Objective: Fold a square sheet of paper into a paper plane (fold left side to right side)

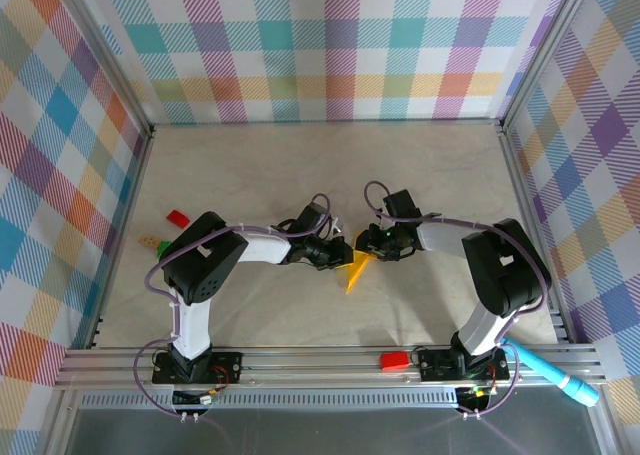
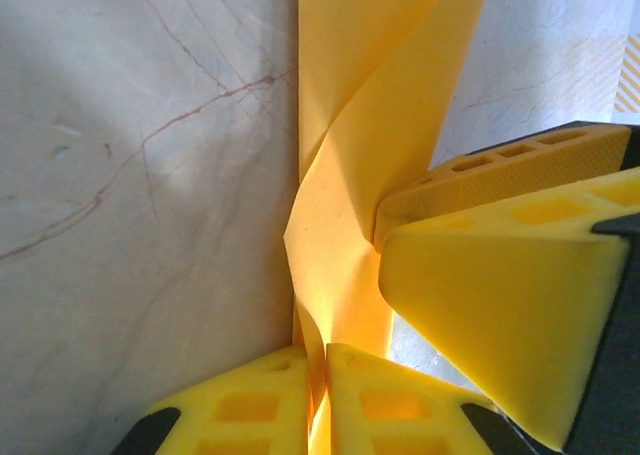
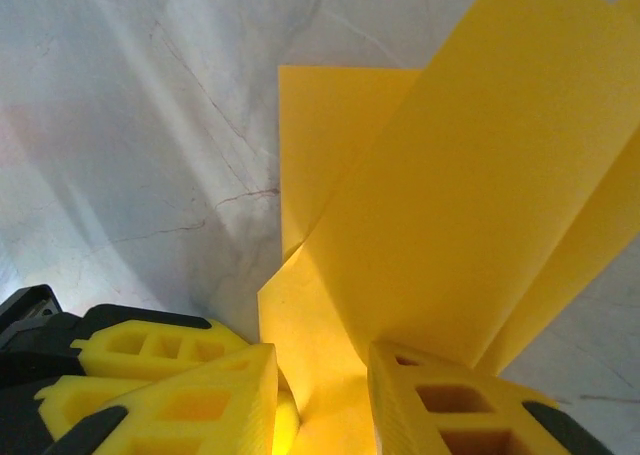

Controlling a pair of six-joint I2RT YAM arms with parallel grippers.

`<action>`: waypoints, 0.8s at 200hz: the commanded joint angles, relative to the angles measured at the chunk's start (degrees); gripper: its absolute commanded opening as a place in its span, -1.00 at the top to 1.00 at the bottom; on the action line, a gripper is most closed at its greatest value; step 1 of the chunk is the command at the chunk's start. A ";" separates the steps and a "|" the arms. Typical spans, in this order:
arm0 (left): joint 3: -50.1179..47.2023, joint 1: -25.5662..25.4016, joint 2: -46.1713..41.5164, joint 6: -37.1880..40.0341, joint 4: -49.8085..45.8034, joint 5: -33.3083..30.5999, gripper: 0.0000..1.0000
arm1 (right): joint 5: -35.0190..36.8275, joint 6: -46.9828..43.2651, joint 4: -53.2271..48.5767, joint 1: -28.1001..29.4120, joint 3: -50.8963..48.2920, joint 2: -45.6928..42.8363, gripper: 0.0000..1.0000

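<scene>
The yellow-orange sheet of paper (image 1: pixel 355 273) lies partly folded at the table's centre, its narrow end pointing toward the near edge, and both grippers meet over its far end. My left gripper (image 1: pixel 343 252) is shut on a raised flap of the paper (image 2: pixel 340 175), which is pinched thin between its fingertips (image 2: pixel 327 360). My right gripper (image 1: pixel 368 243) faces it from the right. Its fingers (image 3: pixel 322 360) stand apart, with upright folds of the paper (image 3: pixel 450 225) between them. One right finger (image 2: pixel 500 295) shows close beside the flap, and the left fingers (image 3: pixel 150 350) show at lower left.
A red block (image 1: pixel 177 216) and a small green and tan piece (image 1: pixel 152 242) lie at the left. Another red block (image 1: pixel 394 360) sits on the front rail. A light blue pen-like cylinder (image 1: pixel 560 375) rests at the right front. Checked walls enclose three sides.
</scene>
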 commanded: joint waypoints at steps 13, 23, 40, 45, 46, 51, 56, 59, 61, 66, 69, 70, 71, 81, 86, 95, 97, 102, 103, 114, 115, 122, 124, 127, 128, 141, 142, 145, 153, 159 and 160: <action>-0.57 -1.00 5.11 1.07 -3.97 -5.23 0.78 | 0.81 0.08 -0.48 0.26 -1.98 -1.54 0.38; -0.48 -1.01 5.25 1.04 -3.99 -5.34 0.78 | 0.94 0.34 -0.11 0.37 -2.42 -1.77 0.38; -0.42 -1.15 5.33 0.91 -3.99 -5.32 0.78 | 0.95 0.71 0.90 0.26 -3.59 -1.88 0.38; -0.49 -1.17 5.40 0.91 -3.92 -5.32 0.78 | 0.91 0.76 1.38 0.26 -3.90 -1.71 0.38; -0.51 -1.17 5.36 0.90 -3.91 -5.36 0.78 | 0.93 0.74 1.42 0.26 -3.94 -1.61 0.38; -0.64 -1.18 5.25 0.86 -3.68 -5.47 0.78 | 0.86 0.80 1.61 0.26 -4.21 -1.31 0.39; -0.89 -1.14 4.90 0.73 -3.30 -5.57 0.79 | 0.94 0.78 1.84 0.26 -4.58 -1.01 0.39; -1.04 -1.15 4.67 0.61 -2.98 -5.65 0.80 | 0.95 0.80 1.96 0.27 -4.71 -0.86 0.40; -1.23 -1.11 4.50 0.55 -2.77 -5.73 0.80 | 0.95 0.81 2.05 0.26 -4.91 -0.77 0.40; -1.63 -1.09 3.86 0.34 -2.29 -5.84 0.81 | 1.11 0.84 2.21 0.26 -5.37 -0.57 0.43; -1.91 -1.01 3.38 0.29 -1.98 -5.99 0.81 | 1.19 0.89 2.59 0.26 -5.70 -0.42 0.46; -2.01 -1.01 3.26 0.32 -1.89 -6.01 0.81 | 1.20 0.89 2.68 0.21 -5.81 -0.39 0.47; -2.11 -1.01 3.10 0.30 -1.80 -6.06 0.81 | 1.25 0.85 2.77 0.19 -5.91 -0.33 0.48; -2.65 -0.62 1.29 0.34 -1.58 -6.35 0.81 | 1.30 0.64 3.37 0.17 -6.82 -0.06 0.58; -3.00 -0.38 0.40 0.32 -1.47 -6.37 0.81 | 1.27 0.32 3.43 0.17 -7.11 0.19 0.62; -3.73 0.18 -1.37 0.36 -1.18 -6.38 0.80 | 1.02 -0.58 3.48 0.17 -7.32 0.71 0.69; -3.88 0.33 -1.73 0.36 -1.18 -6.38 0.80 | 0.92 -0.84 3.53 0.17 -7.32 0.77 0.70; -4.24 0.70 -2.74 0.40 -1.09 -6.45 0.80 | 0.67 -1.55 3.68 0.17 -7.45 1.06 0.73; -4.32 0.77 -2.84 0.38 -1.09 -6.46 0.80 | 0.63 -1.64 3.75 0.17 -7.47 1.05 0.73; -5.04 1.60 -5.20 0.36 -1.16 -6.54 0.78 | 0.28 -3.07 4.26 0.26 -7.63 1.38 0.77; -5.12 1.66 -5.39 0.45 -1.17 -6.50 0.78 | 0.22 -3.24 4.31 0.26 -7.61 1.39 0.77; -5.44 2.12 -6.76 0.56 -1.34 -6.48 0.76 | -0.01 -4.47 4.17 0.25 -7.35 1.64 0.78; -5.56 2.22 -7.14 0.63 -1.42 -6.40 0.76 | -0.02 -4.80 4.00 0.25 -7.26 1.81 0.78; -5.59 2.39 -7.68 0.69 -1.55 -6.33 0.75 | -0.02 -5.32 3.66 0.26 -7.07 1.88 0.79; -5.61 2.45 -7.90 0.70 -1.58 -6.31 0.75 | -0.02 -5.51 3.61 0.30 -6.98 1.95 0.79; -5.94 2.90 -10.30 0.98 -2.59 -6.37 0.73 | -0.37 -7.73 2.56 0.41 -5.70 2.69 0.79; -5.96 2.93 -10.48 1.02 -2.68 -6.37 0.72 | -0.37 -7.90 2.54 0.42 -5.63 2.75 0.79; -6.03 3.01 -10.93 1.12 -2.94 -6.44 0.72 | -0.37 -8.32 2.23 0.46 -5.39 2.92 0.79; -6.10 3.21 -12.57 1.51 -3.86 -6.82 0.71 | -0.51 -9.42 1.81 0.52 -4.81 3.31 0.80; -6.20 3.38 -13.70 1.86 -4.82 -7.17 0.70 | -0.70 -10.06 1.92 0.61 -4.48 3.53 0.80; -6.18 3.38 -13.90 1.94 -4.98 -7.26 0.70 | -0.71 -10.12 1.91 0.61 -4.41 3.52 0.80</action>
